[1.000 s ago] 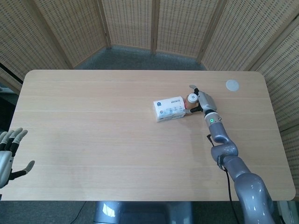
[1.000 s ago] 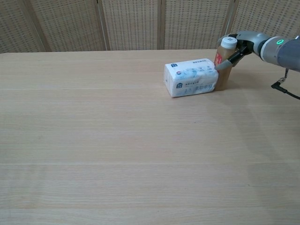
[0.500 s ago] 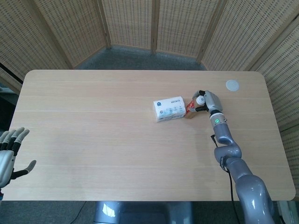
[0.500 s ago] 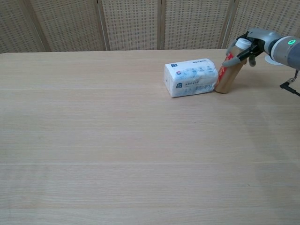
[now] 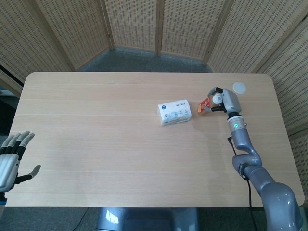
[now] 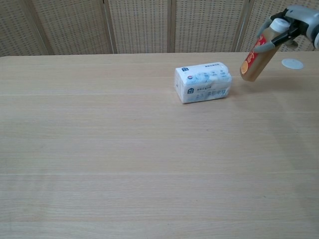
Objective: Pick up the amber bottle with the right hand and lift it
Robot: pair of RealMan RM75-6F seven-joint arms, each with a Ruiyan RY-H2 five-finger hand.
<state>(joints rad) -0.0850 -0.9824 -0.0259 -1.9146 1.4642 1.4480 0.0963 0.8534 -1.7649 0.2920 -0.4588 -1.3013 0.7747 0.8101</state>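
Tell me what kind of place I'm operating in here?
Probably a test or lab booth: a bare wooden table ringed by woven folding screens, holding only a tissue pack, a white disc and your amber bottle.

Our head view looks steeply down over the whole counter [image 5: 96,144]; our chest view sits low, facing across it. Both share the tissue pack [image 5: 174,111].

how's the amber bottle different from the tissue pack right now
The amber bottle is tilted and off the table, held near its white cap by the right hand; the tissue pack lies flat on the table, untouched. The bottle is a slim brown cylinder with a red label; the pack is a white and blue block.
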